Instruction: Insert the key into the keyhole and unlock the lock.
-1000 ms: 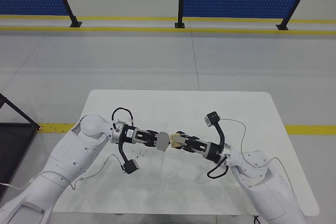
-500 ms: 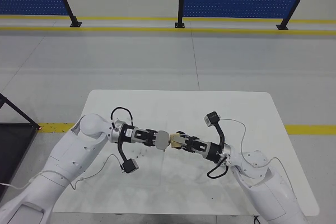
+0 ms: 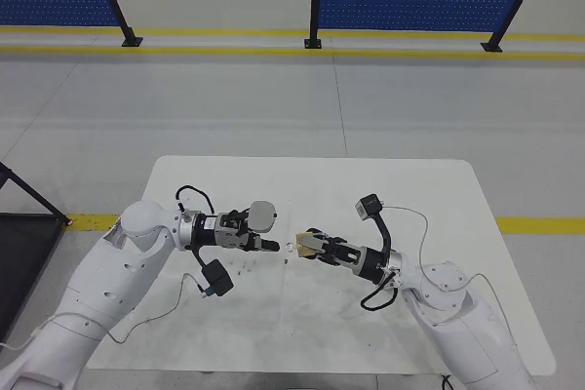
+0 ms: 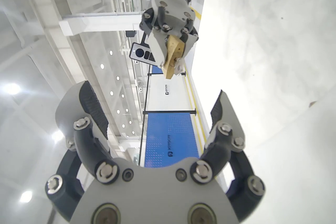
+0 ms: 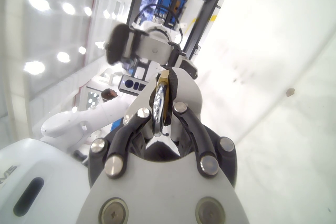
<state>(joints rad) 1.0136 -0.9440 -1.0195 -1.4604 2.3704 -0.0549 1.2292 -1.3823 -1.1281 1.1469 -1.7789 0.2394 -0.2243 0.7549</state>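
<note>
A brass padlock (image 3: pixel 303 244) is held over the middle of the white table (image 3: pixel 390 185), with my right gripper (image 3: pixel 312 246) shut on it. Looking along that wrist, the silver shackle (image 5: pixel 158 104) sits between the closed fingers and the brass body (image 5: pixel 163 77) points outward. A small silver key (image 4: pixel 179 66) sticks out of the padlock (image 4: pixel 172 54) at its free end. My left gripper (image 4: pixel 157 107) is open and empty, a short way from the key and facing it. From above, the left gripper (image 3: pixel 271 234) is just left of the key (image 3: pixel 288 247).
Both arms meet over the table's centre, well above the surface. A black frame (image 3: pixel 10 195) stands beside the table's left edge. Small specks (image 5: pixel 290 92) lie on the tabletop.
The left gripper has let go of the key, opened and drawn back to the left, its wrist turned. The right gripper with the padlock and key has stayed put.
</note>
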